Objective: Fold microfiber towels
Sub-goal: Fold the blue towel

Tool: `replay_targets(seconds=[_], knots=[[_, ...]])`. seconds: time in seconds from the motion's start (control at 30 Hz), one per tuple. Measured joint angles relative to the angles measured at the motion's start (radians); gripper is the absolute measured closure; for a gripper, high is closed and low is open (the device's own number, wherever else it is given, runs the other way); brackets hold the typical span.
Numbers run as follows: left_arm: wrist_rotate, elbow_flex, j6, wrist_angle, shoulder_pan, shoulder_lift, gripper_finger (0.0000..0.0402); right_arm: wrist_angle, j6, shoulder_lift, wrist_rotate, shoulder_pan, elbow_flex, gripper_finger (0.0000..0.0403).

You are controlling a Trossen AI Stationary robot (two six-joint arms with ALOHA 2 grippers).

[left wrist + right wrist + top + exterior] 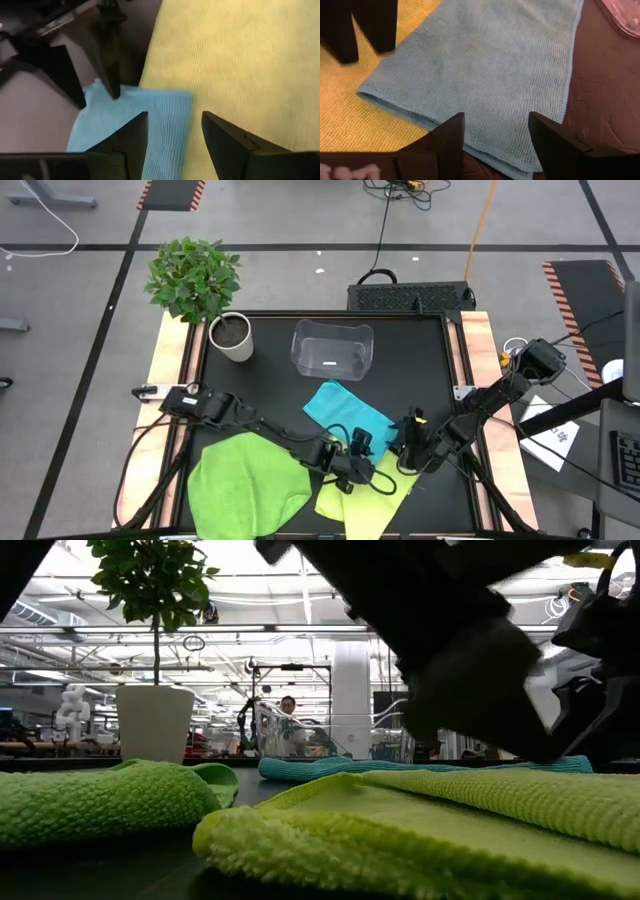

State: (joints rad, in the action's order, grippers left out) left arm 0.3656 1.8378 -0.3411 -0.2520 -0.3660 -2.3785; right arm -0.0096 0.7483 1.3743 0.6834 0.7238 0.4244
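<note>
Three microfiber towels lie on the black table. The bright green towel (250, 485) is spread out, a little rumpled, at the near left. The pale yellow-green towel (365, 505) lies at the near middle. The turquoise towel (345, 412) lies folded at the centre, its near corner (165, 107) resting on the yellow-green one (240, 60). My left gripper (175, 125) is open just above that corner. My right gripper (496, 125) is open over the turquoise towel's (485, 60) right part, close beside the left gripper. My right gripper's fingertips (115, 92) stand at the turquoise towel's edge, slanting down from the table's right. I cannot tell whether they touch the cloth. My left gripper touches nothing that shows.
A clear plastic bin (332, 348) stands behind the turquoise towel. A white pot with a small tree (230, 335) is at the far left corner. The two grippers are close together near the table's middle; bare black tabletop (270, 395) lies between pot and towels.
</note>
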Motion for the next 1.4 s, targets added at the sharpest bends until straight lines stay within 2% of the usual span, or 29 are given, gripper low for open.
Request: replay_targets(seconds=[0.33, 0.67, 0.73, 0.8, 1.0, 1.27, 1.4], knots=[[0.048, 0.014, 0.022, -0.001, 0.018, -0.038, 0.0213, -0.025, 0.030, 0.000, -0.002, 0.000, 0.000, 0.0193], [-0.027, 0.014, 0.055, 0.038, 0.037, -0.038, 0.0214, -0.017, 0.035, 0.000, -0.002, 0.000, 0.000, 0.0193], [-0.048, 0.014, 0.052, 0.040, 0.042, -0.038, 0.0228, -0.018, 0.044, 0.000, -0.003, 0.000, 0.000, 0.0193], [-0.064, 0.014, 0.051, 0.040, 0.046, -0.038, 0.0257, -0.018, 0.051, 0.000, -0.003, 0.000, 0.000, 0.0193], [-0.156, 0.014, 0.055, 0.040, 0.053, -0.038, 0.0385, -0.017, 0.052, 0.000, -0.003, 0.000, 0.000, 0.0193], [-0.126, 0.013, 0.026, 0.039, 0.043, -0.004, 0.0397, -0.017, 0.050, 0.000, -0.003, 0.001, 0.000, 0.0193], [-0.121, 0.014, 0.036, 0.010, 0.033, 0.041, 0.0398, 0.004, -0.013, 0.000, -0.008, 0.017, 0.000, 0.0193]])
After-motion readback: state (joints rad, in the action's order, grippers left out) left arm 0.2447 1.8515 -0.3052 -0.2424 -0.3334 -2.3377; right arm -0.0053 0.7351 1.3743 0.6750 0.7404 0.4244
